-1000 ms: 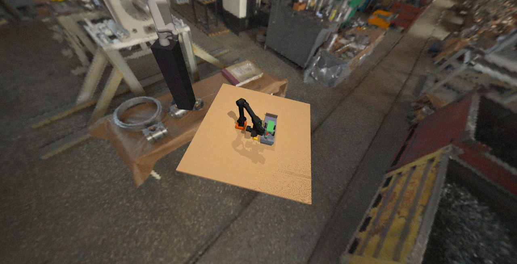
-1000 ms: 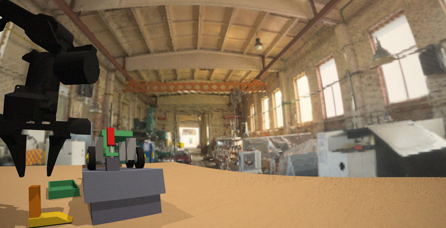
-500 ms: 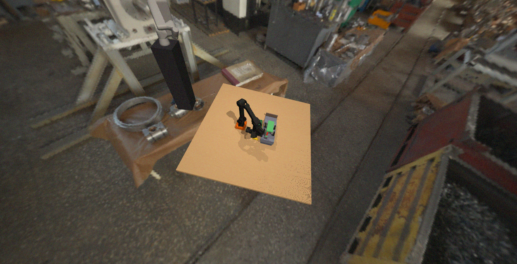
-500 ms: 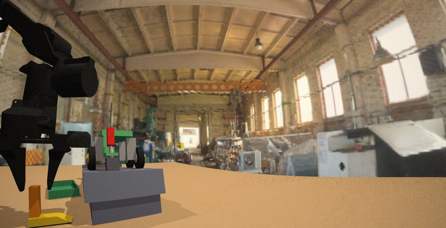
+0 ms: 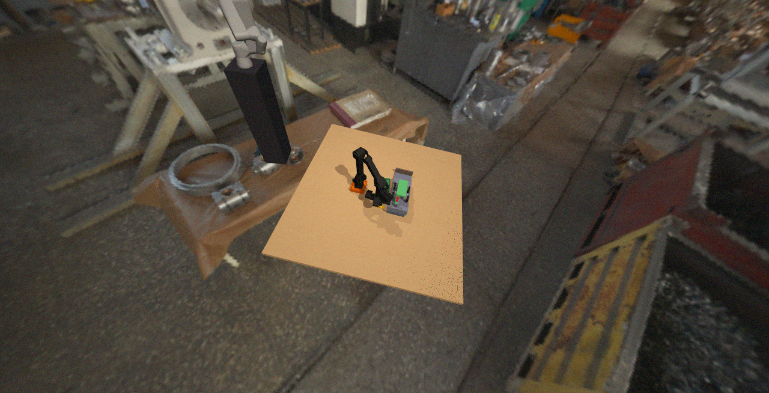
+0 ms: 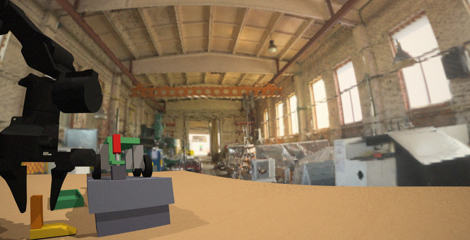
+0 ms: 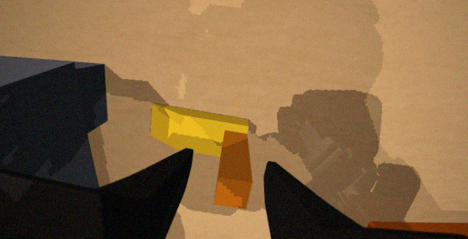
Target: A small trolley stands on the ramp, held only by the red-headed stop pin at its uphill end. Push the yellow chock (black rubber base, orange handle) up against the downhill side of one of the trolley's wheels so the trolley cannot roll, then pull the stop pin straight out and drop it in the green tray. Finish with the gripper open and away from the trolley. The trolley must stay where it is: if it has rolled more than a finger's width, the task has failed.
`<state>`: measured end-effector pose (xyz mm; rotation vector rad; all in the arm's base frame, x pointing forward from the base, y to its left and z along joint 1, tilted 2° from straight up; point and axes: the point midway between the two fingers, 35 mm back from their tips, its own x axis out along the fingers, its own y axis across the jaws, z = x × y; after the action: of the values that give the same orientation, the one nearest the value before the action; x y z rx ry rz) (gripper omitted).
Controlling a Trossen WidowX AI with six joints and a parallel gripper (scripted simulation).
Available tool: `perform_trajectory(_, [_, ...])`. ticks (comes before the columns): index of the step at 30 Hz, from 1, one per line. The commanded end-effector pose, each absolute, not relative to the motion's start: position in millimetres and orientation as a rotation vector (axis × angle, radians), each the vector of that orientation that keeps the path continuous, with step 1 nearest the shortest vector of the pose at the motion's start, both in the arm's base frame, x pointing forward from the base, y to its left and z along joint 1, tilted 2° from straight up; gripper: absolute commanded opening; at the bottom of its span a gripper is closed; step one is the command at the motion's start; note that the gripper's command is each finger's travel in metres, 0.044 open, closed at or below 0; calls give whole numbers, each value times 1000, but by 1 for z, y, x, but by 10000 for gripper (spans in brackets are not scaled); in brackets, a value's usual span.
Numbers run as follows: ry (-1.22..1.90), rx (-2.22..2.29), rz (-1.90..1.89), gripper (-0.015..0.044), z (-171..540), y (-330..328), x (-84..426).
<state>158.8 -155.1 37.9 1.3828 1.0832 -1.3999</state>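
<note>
The chock's upright orange handle (image 6: 36, 211) (image 7: 234, 169) is seen between the parted, unloaded fingertips of the gripper (image 6: 37, 211) (image 7: 229, 163); its yellow base (image 6: 54, 231) (image 7: 190, 126) extends toward the ramp (image 5: 398, 210) (image 6: 131, 194) (image 7: 51, 122), on the table beside it. The handle's top is judged barely reached, so a slight lowering seems needed. The red-headed pin (image 5: 397, 199) (image 6: 116, 143), shown seated in the exterior view, is not shown by the wrist view.
</note>
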Motion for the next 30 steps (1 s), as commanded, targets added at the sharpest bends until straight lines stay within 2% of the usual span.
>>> perform_trajectory(1, [1087,1379,-1407,190,31,-155,157])
perform_trajectory(8, [1087,1379,-1407,190,23,-155,157])
perform_trajectory(12, [1085,1384,-1401,85,26,-155,158])
perform_trajectory(20, [1085,1384,-1401,32,26,-155,158])
perform_trajectory(21, [1085,1383,-1402,5,27,-155,158])
perform_trajectory(30, [1088,1379,-1407,0,58,-151,156])
